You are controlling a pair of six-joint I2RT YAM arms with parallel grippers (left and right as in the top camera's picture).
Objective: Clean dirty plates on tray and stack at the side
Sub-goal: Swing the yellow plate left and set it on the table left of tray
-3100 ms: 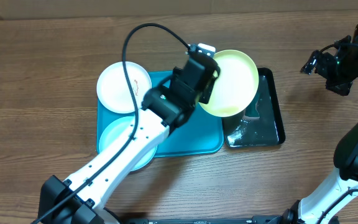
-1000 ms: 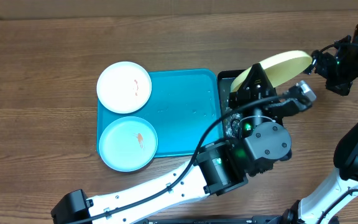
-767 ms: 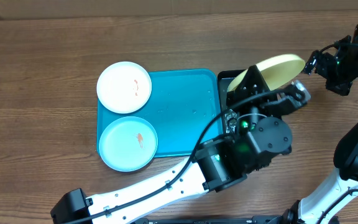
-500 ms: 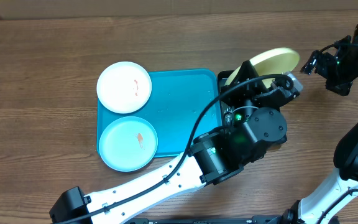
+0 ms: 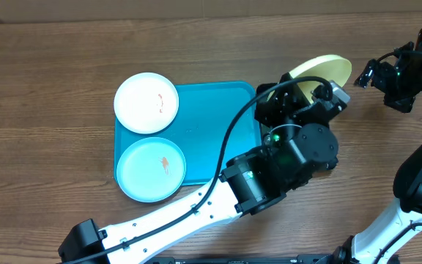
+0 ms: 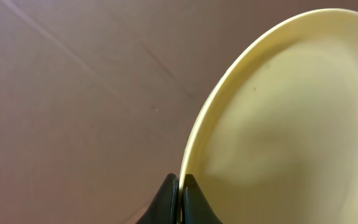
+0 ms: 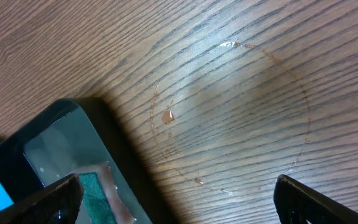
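A pale yellow-green plate (image 5: 326,67) is held in the air, tilted up on edge, just right of the turquoise tray (image 5: 218,128) and above the end of a small black tray (image 7: 45,146). The left claw (image 6: 180,182) is pinched closed on the plate's rim, its two dark fingertips pressed on either side of the edge. A white plate (image 5: 146,103) sits on the tray's far left corner and a light blue plate (image 5: 151,169) on its near left corner, both overhanging the rim, each with a small orange smear. The middle and right of the tray show only a few wet spots. The right claw (image 7: 176,180) hangs over the wooden table (image 5: 50,73) at the far right, jaws wide apart and holding nothing; below it a faint wet ring (image 7: 229,112) marks the wood beside the black tray
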